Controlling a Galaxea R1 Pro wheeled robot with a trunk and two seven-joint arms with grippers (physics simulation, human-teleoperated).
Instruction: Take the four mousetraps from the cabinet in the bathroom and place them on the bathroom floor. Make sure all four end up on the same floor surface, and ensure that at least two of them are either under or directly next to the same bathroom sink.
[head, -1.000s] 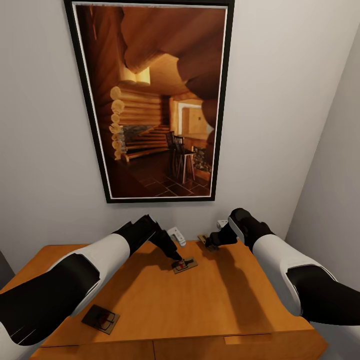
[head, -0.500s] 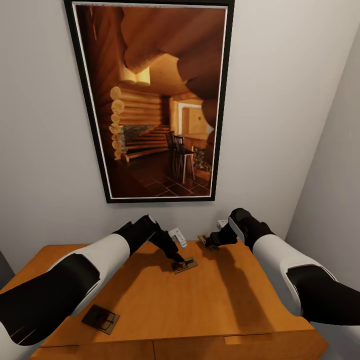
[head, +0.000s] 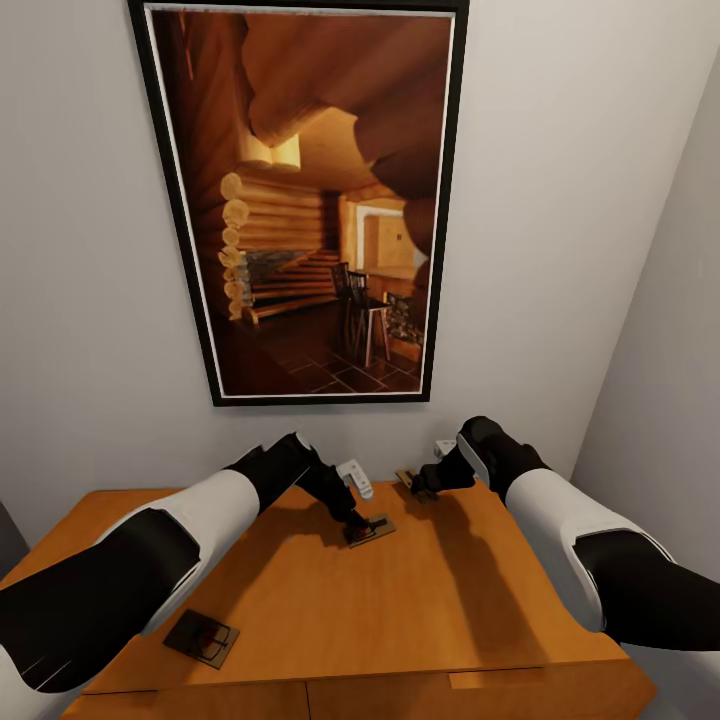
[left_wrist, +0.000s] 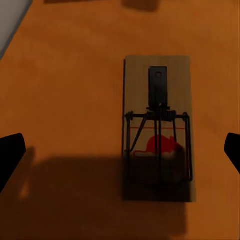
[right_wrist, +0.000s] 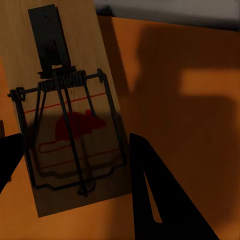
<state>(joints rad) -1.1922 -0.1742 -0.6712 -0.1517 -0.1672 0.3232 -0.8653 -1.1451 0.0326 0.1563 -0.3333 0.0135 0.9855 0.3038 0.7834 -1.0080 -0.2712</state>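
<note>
Orange-brown cabinet top (head: 440, 600) under log-cabin picture (head: 300, 200): left gripper (head: 352, 516) spread wide astride middle mousetrap (head: 372, 530), right gripper (head: 418, 487) apparently pinching back-edge mousetrap (right_wrist: 75, 125), third mousetrap (head: 202, 638) near front-left corner, none floored yet.

Both arms have glossy white shells, black joints and black pincers.

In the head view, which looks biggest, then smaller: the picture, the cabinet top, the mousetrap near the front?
1. The picture
2. The cabinet top, though nearness makes this close
3. The front mousetrap, far smallest
</note>
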